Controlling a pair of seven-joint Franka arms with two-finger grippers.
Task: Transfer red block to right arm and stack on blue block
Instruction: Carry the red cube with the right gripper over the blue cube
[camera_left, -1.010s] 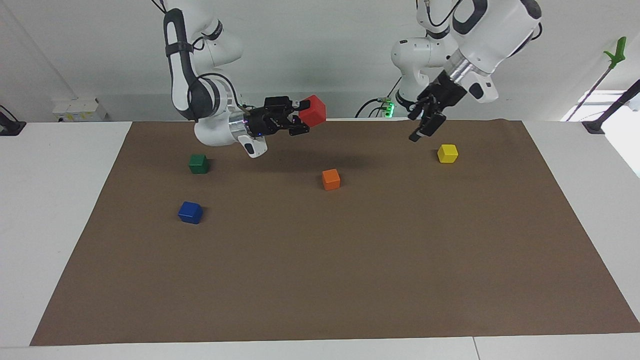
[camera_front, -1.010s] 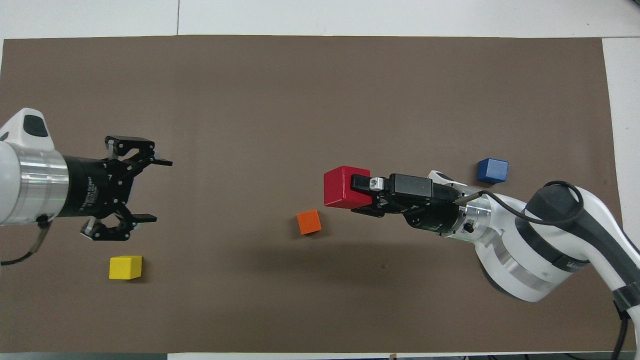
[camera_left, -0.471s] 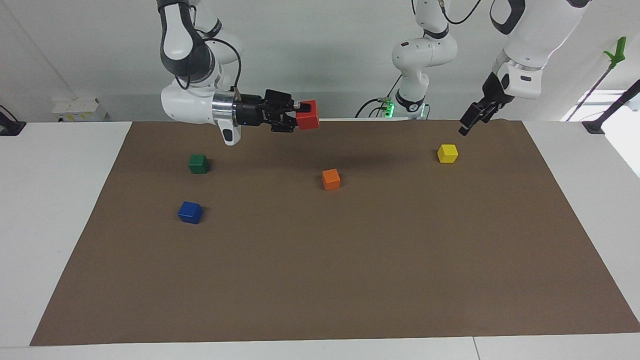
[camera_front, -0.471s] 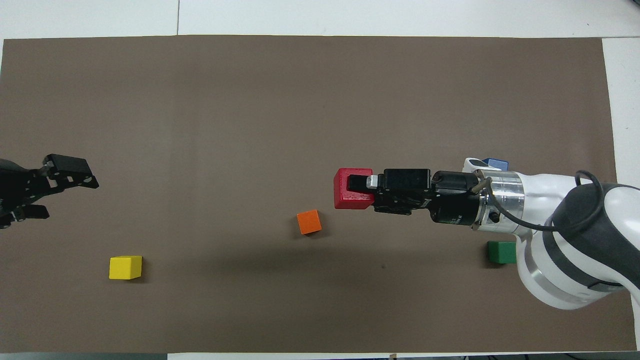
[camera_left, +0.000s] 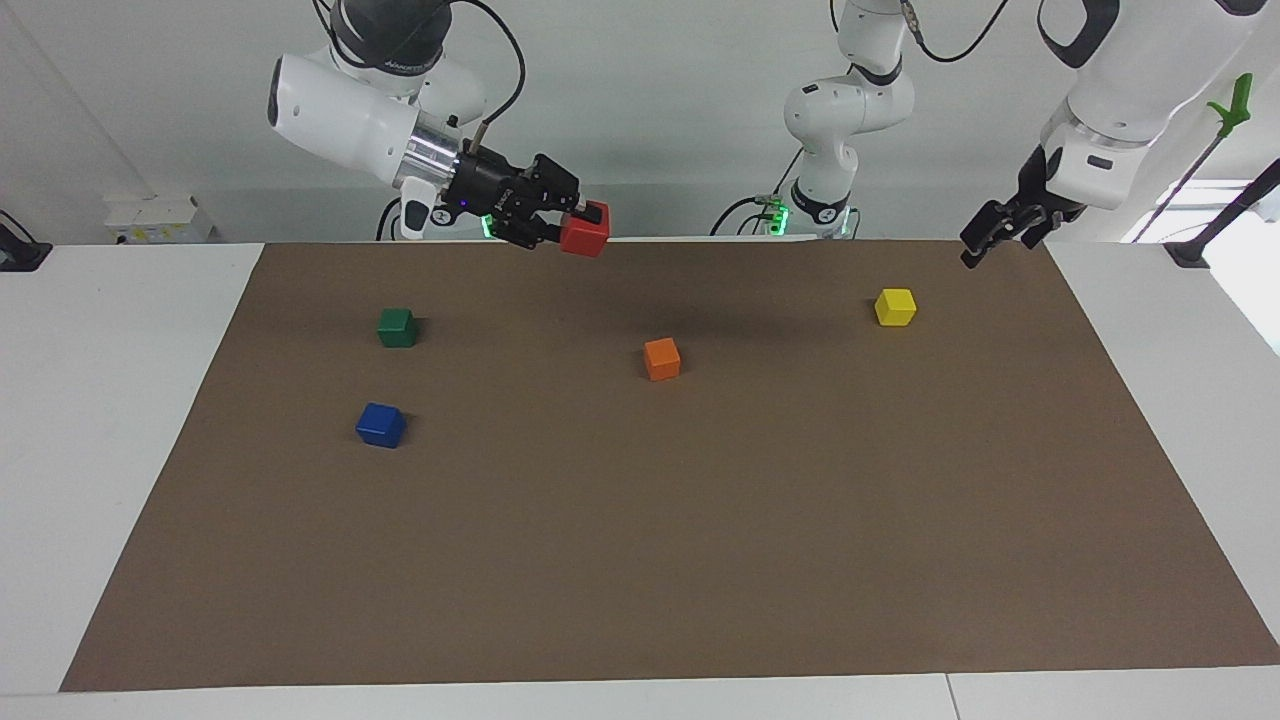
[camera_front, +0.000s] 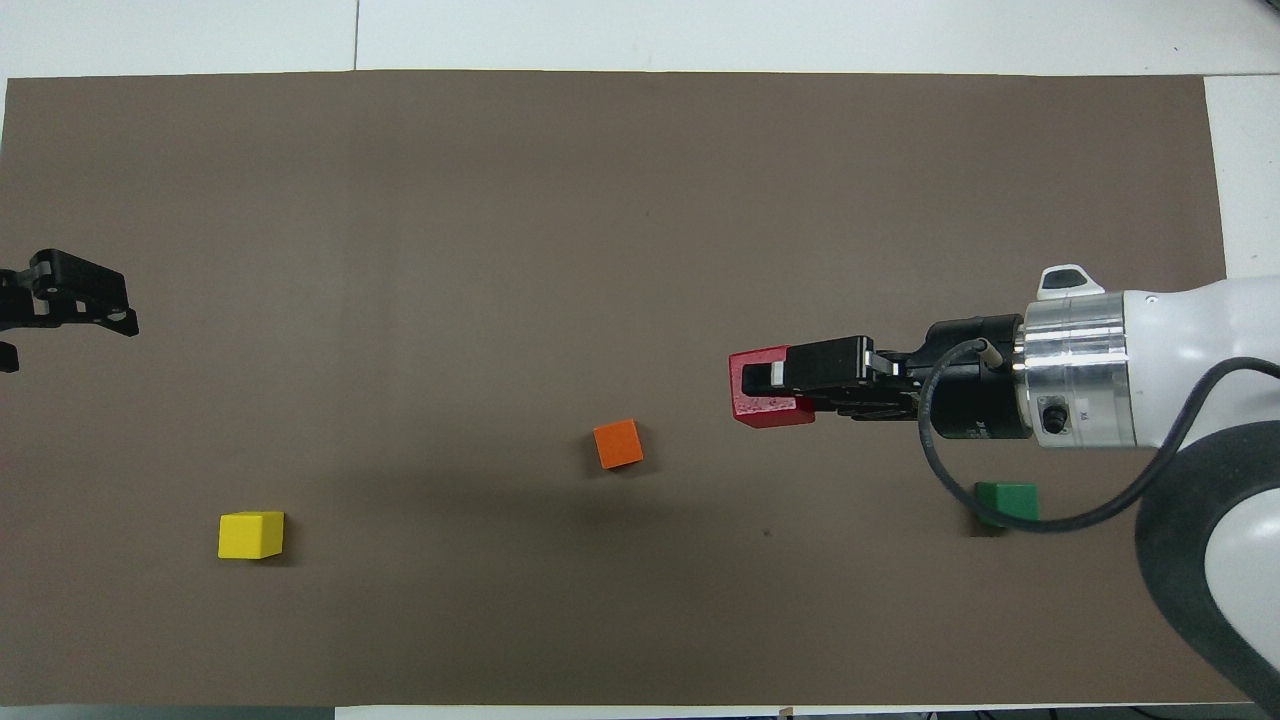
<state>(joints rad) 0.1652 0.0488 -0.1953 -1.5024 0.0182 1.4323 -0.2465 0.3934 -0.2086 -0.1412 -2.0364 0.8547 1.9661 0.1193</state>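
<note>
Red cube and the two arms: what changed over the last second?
The right gripper, shut on the small red cube, drew back toward its own end. The left gripper withdrew to the brown mat's edge. Blue cube, green, orange, yellow cubes unmoved.

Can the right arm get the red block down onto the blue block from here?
Probably yes: the right pincer holds the red block in the air, and the blue block lies bare-topped on the mat at that arm's end.
</note>
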